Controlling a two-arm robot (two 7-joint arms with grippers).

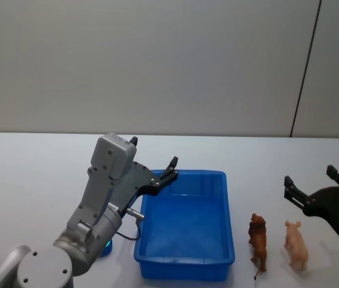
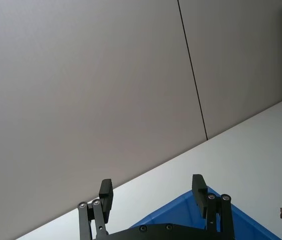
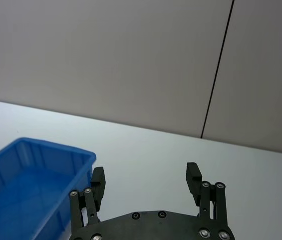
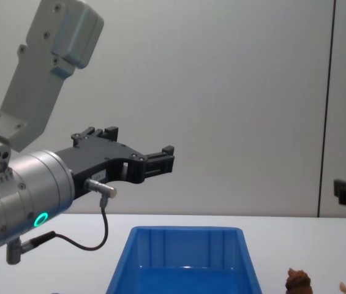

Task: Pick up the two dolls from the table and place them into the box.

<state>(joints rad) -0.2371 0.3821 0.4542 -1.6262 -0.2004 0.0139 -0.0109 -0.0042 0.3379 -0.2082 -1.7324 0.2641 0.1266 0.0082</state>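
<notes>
**First pick falls to the right arm: both dolls stand on the tabletop, outside the box**

The brown doll (image 1: 258,242) and the pink doll (image 1: 296,244) stand upright on the white tabletop (image 1: 37,180). They are just beside each other, to the right of the blue box (image 1: 184,267), which has nothing in it. The brown one is nearer the box wall, and the pink one is on the outer side.

The right end effector (image 1: 311,179) hovers above the tabletop a little beyond the dolls and to their right. Its fingers are spread wide and hold nothing. The left end effector (image 1: 153,153) hangs over the box's far left corner, likewise wide open and empty. It is well apart from both figures.

By this layout, the step in hand is the right arm's approach, and the pink doll looks like the natural first target.

- **Line up first.** Centre the open fingers over the pink doll's back before descending, turned so they close across the narrow body rather than along it.
- **Mind the neighbour.** The gap to the brown doll is small, so the inner finger must slip down between the two without nudging either.
- **Grip low and gently.** Figures on thin legs probably tip at a glancing touch, so close only once both fingers flank the torso.
- **Keep the left arm clear.** It sits above the box, where the drop needs room.
</notes>
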